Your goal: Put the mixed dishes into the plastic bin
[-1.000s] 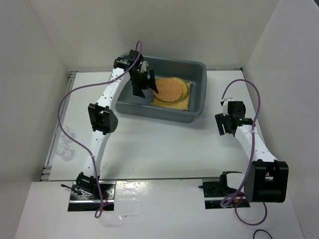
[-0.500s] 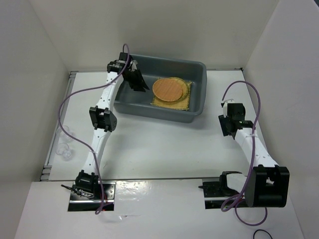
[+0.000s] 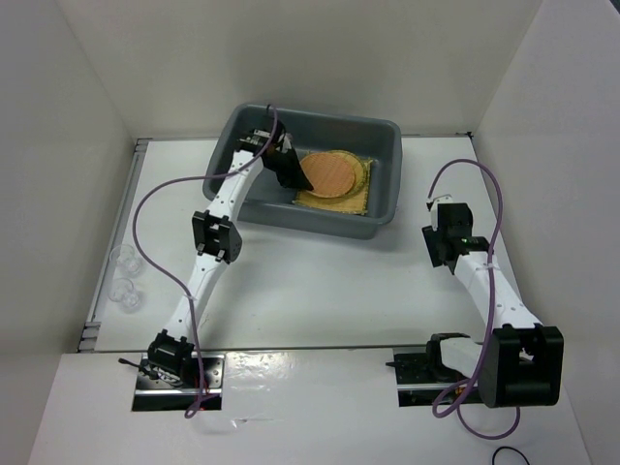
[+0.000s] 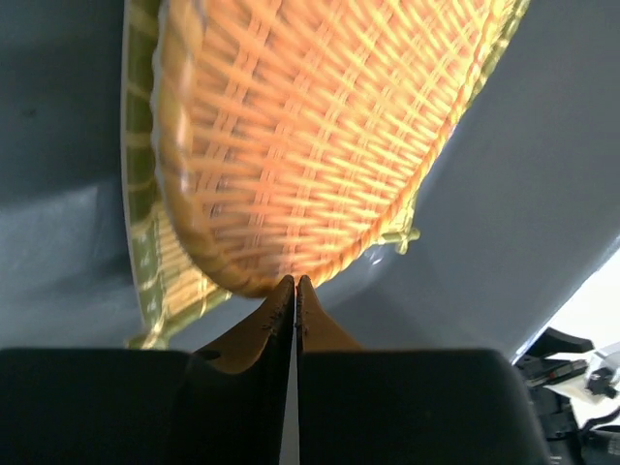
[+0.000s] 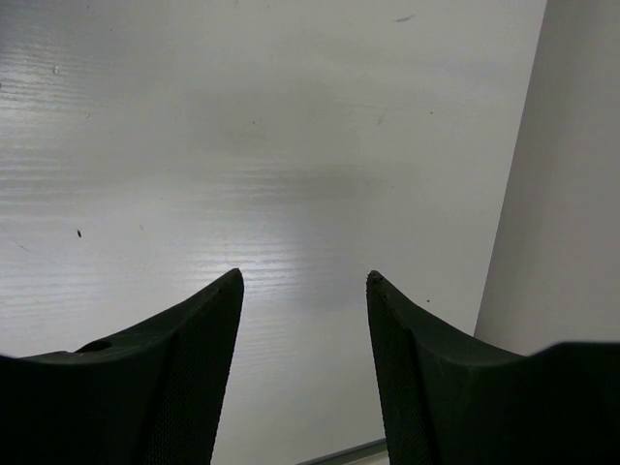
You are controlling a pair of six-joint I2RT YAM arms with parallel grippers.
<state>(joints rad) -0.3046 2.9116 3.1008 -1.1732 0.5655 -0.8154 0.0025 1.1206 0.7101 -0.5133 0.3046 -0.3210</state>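
Observation:
The dark grey plastic bin [image 3: 384, 207] stands at the back of the table. In it a round orange-brown woven plate [image 3: 329, 174] lies on a square tan woven mat [image 3: 356, 202]. My left gripper [image 3: 294, 174] is down inside the bin at that plate's left edge. In the left wrist view its jaws [image 4: 294, 282] are shut with nothing between them, tips right at the plate's rim [image 4: 310, 126], the mat [image 4: 145, 252] beneath. Two small clear cups [image 3: 125, 258] [image 3: 123, 294] sit at the table's left edge. My right gripper [image 3: 442, 244] hangs open over bare table [image 5: 303, 277].
White walls close in the table on the left, back and right. The bin's grey wall [image 4: 523, 174] rises right of my left gripper. A metal strip [image 3: 107, 281] runs along the left edge by the cups.
My left gripper has shut and swung right and down into the bin to the orange-brown plate's edge. The right arm has barely shifted.

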